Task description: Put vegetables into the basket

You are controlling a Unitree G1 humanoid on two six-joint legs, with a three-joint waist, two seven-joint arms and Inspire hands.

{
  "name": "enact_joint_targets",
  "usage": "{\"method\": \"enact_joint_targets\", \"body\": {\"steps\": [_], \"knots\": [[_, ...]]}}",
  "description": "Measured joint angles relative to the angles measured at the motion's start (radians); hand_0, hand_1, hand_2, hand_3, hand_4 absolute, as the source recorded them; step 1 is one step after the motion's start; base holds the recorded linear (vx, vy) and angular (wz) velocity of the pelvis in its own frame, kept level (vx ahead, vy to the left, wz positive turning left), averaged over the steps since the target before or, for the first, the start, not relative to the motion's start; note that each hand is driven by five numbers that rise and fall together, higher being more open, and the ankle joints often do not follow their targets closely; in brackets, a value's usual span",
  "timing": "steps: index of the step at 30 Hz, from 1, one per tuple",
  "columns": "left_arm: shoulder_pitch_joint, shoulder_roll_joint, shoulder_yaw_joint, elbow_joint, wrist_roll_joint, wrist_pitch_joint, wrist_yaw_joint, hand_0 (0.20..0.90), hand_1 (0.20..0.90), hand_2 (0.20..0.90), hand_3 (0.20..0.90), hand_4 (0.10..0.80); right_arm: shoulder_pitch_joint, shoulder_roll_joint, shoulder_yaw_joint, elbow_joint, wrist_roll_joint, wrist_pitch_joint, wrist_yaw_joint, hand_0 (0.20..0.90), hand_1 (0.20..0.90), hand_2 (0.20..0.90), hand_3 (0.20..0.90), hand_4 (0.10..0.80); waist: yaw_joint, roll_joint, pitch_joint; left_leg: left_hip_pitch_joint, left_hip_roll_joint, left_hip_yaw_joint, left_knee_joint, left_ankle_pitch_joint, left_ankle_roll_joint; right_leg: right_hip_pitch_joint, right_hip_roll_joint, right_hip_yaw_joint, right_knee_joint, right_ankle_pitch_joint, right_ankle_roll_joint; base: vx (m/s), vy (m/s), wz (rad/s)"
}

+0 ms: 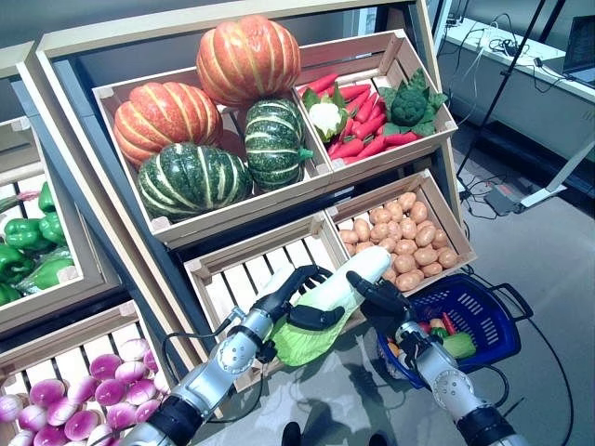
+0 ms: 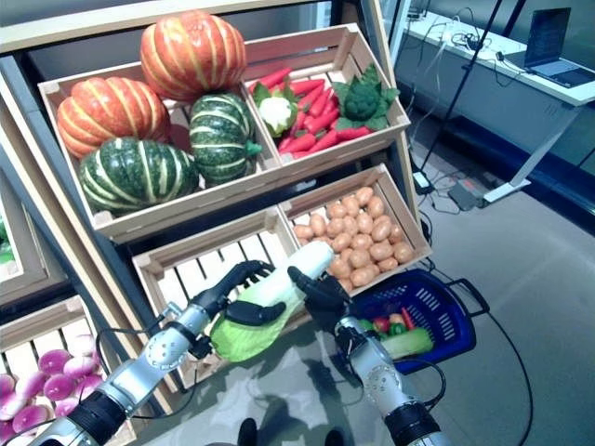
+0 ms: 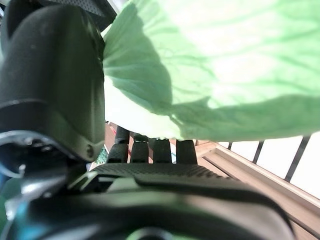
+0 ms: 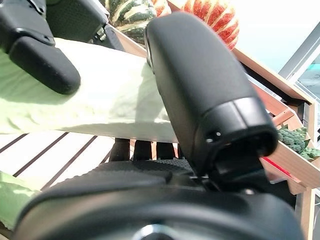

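A long cabbage [image 1: 337, 290], white at the stem and green at the leafy end, hangs in front of a slatted crate [image 1: 237, 276] with another cabbage in it. My left hand [image 1: 279, 299] is curled round its leafy lower end [image 3: 215, 65]. My right hand [image 1: 383, 299] grips the white upper end, thumb [image 4: 195, 80] over the stem [image 4: 100, 95]. The blue basket [image 1: 495, 311] stands on the floor just right of my right hand. It holds a few vegetables [image 2: 402, 336], red and green among them.
The sloping wooden stand carries crates of orange and green pumpkins [image 1: 200, 121], red peppers with cauliflower and broccoli [image 1: 372, 116], potatoes [image 1: 402, 237], green peppers [image 1: 28, 246] and purple bulbs [image 1: 74, 400]. A desk [image 1: 521, 56] stands at the back right.
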Motion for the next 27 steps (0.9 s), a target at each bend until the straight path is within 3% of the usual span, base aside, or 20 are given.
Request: {"method": "enact_joint_targets", "body": {"steps": [5,6,7,8,27], "knots": [[0.000,0.000,0.000,0.000,0.000,0.000,0.001,0.300,0.300,0.300,0.300,0.400,0.000,0.000,0.000,0.000,0.000,-0.001,0.000,0.300,0.300,0.300,0.300,0.400,0.000,0.000,0.000,0.000,0.000,0.000,0.000,0.000,0.000,0.000,0.000,0.000,0.000,0.000,0.000,0.000,0.000,0.00],[0.000,0.000,0.000,0.000,0.000,0.000,0.002,0.462,0.462,0.462,0.462,0.508,0.000,0.001,0.000,0.000,0.001,-0.001,0.000,0.300,0.300,0.300,0.300,0.400,0.000,0.000,0.000,0.000,0.000,0.000,0.000,0.000,0.000,0.000,0.000,0.000,0.000,0.000,0.000,0.000,0.000,0.00],[0.000,0.000,0.000,0.000,0.000,0.000,0.004,0.799,0.799,0.799,0.799,0.733,0.000,0.001,0.000,0.000,0.001,-0.001,0.000,0.300,0.300,0.300,0.300,0.400,0.000,0.000,0.000,0.000,0.000,0.000,0.000,0.000,0.000,0.000,0.000,0.000,0.000,0.000,0.000,0.000,0.000,0.00],[0.000,0.000,-0.001,0.000,0.000,0.000,0.005,0.900,0.900,0.900,0.900,0.800,0.000,0.001,0.000,0.000,0.001,-0.002,0.000,0.300,0.300,0.300,0.300,0.400,0.000,0.000,0.000,0.000,0.000,0.000,0.000,0.000,0.000,0.000,0.000,0.000,0.000,0.000,0.000,0.000,0.000,0.00],[0.001,-0.010,0.027,-0.072,-0.022,-0.039,0.043,0.900,0.900,0.900,0.900,0.800,0.011,-0.002,-0.026,-0.038,0.073,-0.069,0.000,0.300,0.300,0.300,0.300,0.400,0.000,0.002,0.003,-0.045,0.003,0.002,0.000,0.002,-0.002,-0.045,0.006,0.001,0.000,0.000,0.000,-0.039,-0.030,0.00]]}}
